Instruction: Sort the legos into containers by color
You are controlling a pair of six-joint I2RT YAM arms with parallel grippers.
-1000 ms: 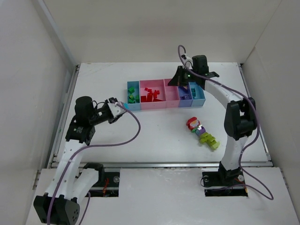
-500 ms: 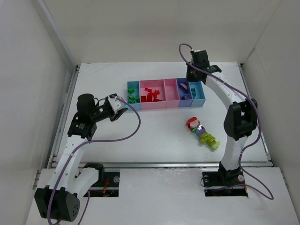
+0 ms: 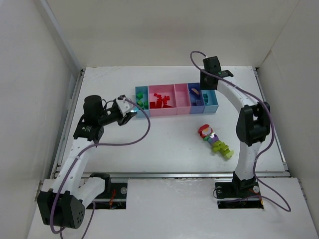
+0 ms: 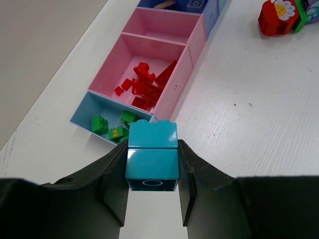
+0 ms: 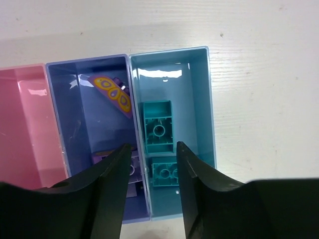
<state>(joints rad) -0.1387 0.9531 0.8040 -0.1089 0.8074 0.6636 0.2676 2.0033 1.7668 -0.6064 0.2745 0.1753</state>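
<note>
My left gripper point(image 3: 130, 113) is shut on a teal brick point(image 4: 152, 154) and holds it just left of the front of the containers point(image 3: 174, 113). In the left wrist view the left gripper point(image 4: 152, 164) points at the left light blue bin point(image 4: 82, 117), which holds green legos point(image 4: 99, 123); the wide pink bin holds red legos point(image 4: 147, 84). My right gripper point(image 3: 207, 84) is open and empty above the right end of the row. In the right wrist view the right gripper point(image 5: 152, 154) hangs over two teal bricks point(image 5: 158, 133) in the right light blue bin point(image 5: 212, 109).
A loose cluster of red, purple and lime-yellow legos point(image 3: 214, 141) lies on the table in front of the row's right end. The purple-blue bin holds a butterfly piece point(image 5: 113, 93) and purple pieces. The narrower pink bin point(image 3: 182, 99) shows no pieces. White walls surround the table.
My right gripper has come down over the purple-blue and light blue bins. My left gripper has stayed near the row's left end with the teal brick.
</note>
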